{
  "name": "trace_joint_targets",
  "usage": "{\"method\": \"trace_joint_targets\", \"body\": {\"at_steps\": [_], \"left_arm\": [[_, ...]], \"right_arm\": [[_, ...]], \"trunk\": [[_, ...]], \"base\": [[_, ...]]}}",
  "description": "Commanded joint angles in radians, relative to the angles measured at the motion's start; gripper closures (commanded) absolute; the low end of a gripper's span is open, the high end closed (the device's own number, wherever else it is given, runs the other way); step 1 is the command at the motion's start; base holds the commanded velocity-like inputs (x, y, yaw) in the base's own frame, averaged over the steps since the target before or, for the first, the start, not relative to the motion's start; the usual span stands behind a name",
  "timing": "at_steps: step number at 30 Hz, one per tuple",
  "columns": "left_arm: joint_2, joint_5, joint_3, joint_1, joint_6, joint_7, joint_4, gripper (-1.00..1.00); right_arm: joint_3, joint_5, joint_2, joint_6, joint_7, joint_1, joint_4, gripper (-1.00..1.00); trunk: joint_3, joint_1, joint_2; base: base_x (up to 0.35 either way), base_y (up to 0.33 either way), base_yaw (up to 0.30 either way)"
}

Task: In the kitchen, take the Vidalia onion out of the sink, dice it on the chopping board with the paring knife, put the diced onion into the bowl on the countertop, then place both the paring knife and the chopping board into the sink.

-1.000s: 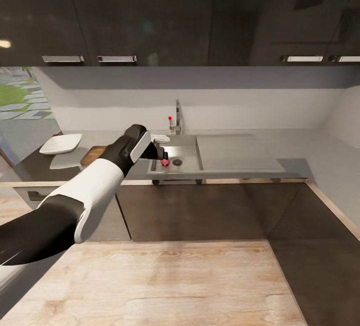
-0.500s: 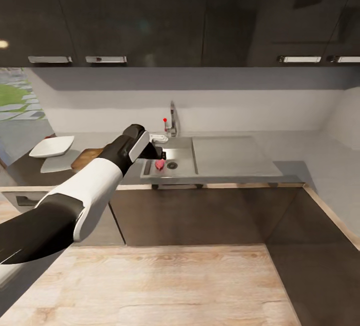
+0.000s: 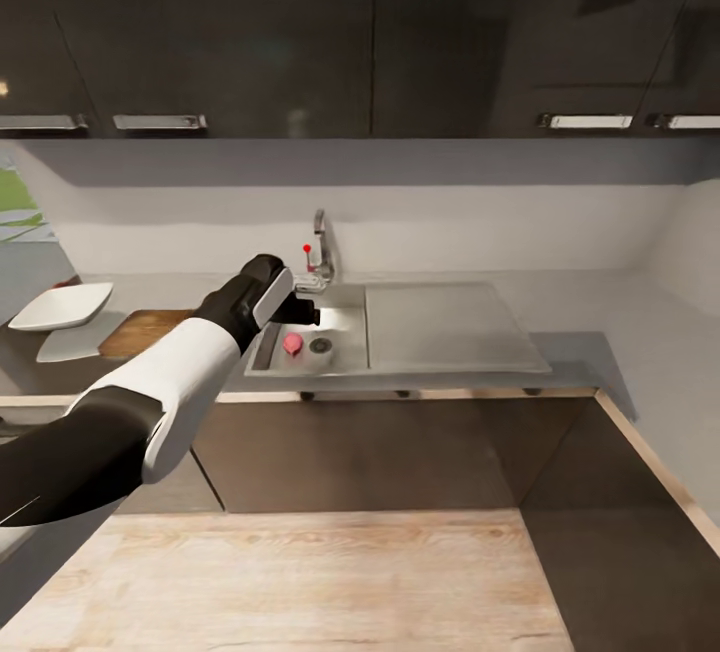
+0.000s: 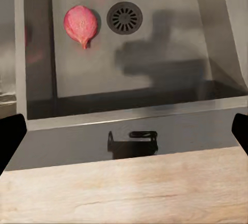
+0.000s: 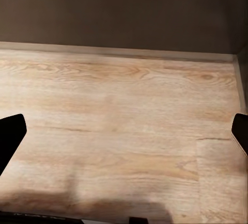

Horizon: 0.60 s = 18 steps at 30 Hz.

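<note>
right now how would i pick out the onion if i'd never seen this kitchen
Find the grey sink set into the countertop, below the chrome tap. On the basin floor lies the onion, small, rounded and pinkish red, just beside the round drain. It is the only loose, coloured thing in the basin.

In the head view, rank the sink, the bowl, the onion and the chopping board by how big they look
1. Sink, drainboard included: largest.
2. Bowl and chopping board: unsure, since the left arm covers part of the board.
3. Onion: smallest.
</note>
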<state>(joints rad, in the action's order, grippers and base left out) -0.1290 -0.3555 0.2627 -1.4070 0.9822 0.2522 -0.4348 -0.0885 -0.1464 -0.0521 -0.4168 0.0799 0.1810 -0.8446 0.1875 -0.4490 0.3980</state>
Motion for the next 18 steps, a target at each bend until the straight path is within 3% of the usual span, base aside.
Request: {"method": "trace_joint_targets", "body": {"at_steps": [1,5,9,18], "left_arm": [[0.001,-0.011,0.006,-0.001,-0.003,0.012,0.004,-1.0],[0.002,-0.011,0.004,0.001,-0.059,0.025,0.036,-1.0],[0.002,-0.011,0.005,0.002,-0.068,0.026,0.047,-1.0],[0.002,-0.011,0.004,0.021,-0.072,0.027,0.051,-1.0]], "right_arm": [[-0.007,-0.008,-0.002,-0.002,0.008,0.0,-0.001,-1.0],[-0.007,-0.008,-0.002,-0.002,0.008,0.0,-0.001,-1.0],[-0.007,-0.008,-0.002,-0.002,0.008,0.0,-0.001,-1.0],[-0.007,-0.007,-0.002,-0.002,0.008,0.0,-0.001,-1.0]], "trunk": [[0.002,-0.001,0.002],[0.002,-0.001,0.002],[0.002,-0.001,0.002],[0.002,-0.001,0.002]], "base": [[0.217,-0.228,0.0],[0.215,-0.226,0.058],[0.17,-0.187,0.142],[0.026,-0.029,0.101]]}}
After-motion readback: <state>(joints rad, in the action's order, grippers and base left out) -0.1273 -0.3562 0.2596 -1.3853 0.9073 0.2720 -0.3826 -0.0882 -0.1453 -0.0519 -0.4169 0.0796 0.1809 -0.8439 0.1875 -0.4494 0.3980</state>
